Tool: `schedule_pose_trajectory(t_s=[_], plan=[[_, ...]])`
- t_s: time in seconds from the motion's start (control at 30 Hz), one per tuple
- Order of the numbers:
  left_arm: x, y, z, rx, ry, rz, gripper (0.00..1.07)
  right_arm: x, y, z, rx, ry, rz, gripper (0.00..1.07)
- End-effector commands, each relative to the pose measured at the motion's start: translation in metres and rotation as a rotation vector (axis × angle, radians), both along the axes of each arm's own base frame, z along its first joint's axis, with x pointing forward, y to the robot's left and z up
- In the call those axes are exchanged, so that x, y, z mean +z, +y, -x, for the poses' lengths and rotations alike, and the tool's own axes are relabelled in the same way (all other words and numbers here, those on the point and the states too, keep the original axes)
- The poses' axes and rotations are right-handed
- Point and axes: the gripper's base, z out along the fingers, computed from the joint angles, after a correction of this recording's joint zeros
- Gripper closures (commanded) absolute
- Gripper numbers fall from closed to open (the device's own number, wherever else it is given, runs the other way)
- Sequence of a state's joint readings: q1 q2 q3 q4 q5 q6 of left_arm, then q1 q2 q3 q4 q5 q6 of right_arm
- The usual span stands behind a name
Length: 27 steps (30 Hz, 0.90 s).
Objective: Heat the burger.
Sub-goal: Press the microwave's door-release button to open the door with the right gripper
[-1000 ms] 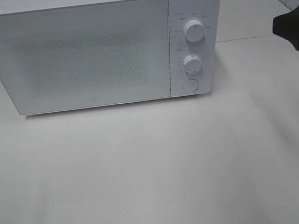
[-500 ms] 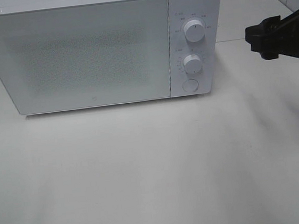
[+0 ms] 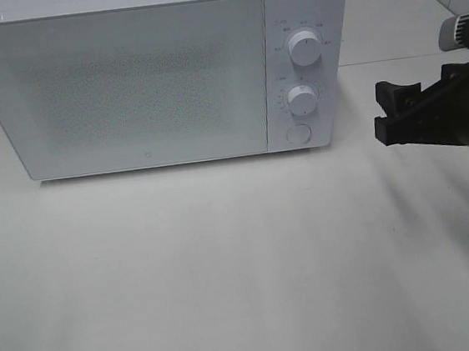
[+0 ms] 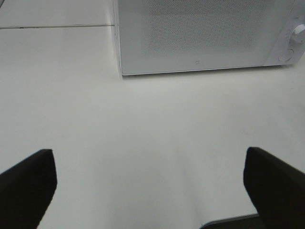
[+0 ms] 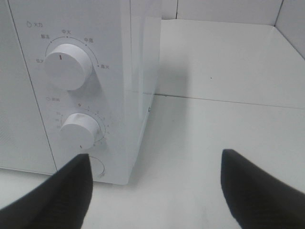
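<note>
The burger is out of view in every frame. A white microwave (image 3: 141,85) stands at the back of the table with its door shut. My right gripper (image 3: 389,113) hovers open and empty to the right of the control panel, level with the lower knob (image 3: 301,100) and apart from it. In the right wrist view the right gripper (image 5: 157,191) has dark fingers (image 5: 62,195) spread wide, facing the panel's corner and the round button (image 5: 97,167). My left gripper (image 4: 150,191) shows only in the left wrist view, open and empty above bare table in front of the microwave (image 4: 205,38).
The panel carries an upper knob (image 3: 304,49), the lower knob and a round button (image 3: 298,133). A white table (image 3: 227,268) spreads in front of the microwave. A tiled wall corner (image 5: 281,28) closes the space to the microwave's right.
The right arm has come in from the right edge, moving left and lower toward the control panel. Its open jaws now show. The microwave has not moved.
</note>
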State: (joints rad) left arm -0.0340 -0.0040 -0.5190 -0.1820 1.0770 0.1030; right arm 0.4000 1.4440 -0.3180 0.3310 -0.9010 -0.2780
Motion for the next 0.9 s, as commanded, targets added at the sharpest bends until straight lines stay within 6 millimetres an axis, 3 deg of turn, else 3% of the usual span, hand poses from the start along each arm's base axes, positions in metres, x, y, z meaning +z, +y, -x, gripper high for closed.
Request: schedule_pose_trajectory(t_s=[0.03, 0.47, 0.73, 0.9], plan=[[0.0, 0.0, 0.002, 0.005, -0.023, 0.001, 0.07, -0.001, 0.005, 0.002, -0.03, -0.03, 0.013, 0.34], [0.0, 0.0, 0.002, 0.005, -0.023, 0.001, 0.07, -0.026, 0.049, 0.014, -0.032, -0.027, 0.001, 0.34], [0.0, 0.0, 0.002, 0.005, -0.023, 0.001, 0.07, -0.036, 0.079, 0.008, 0.018, 0.004, 0.001, 0.34], [0.0, 0.0, 0.002, 0.005, -0.023, 0.001, 0.07, -0.038, 0.086, 0.003, 0.024, 0.021, -0.008, 0.34]])
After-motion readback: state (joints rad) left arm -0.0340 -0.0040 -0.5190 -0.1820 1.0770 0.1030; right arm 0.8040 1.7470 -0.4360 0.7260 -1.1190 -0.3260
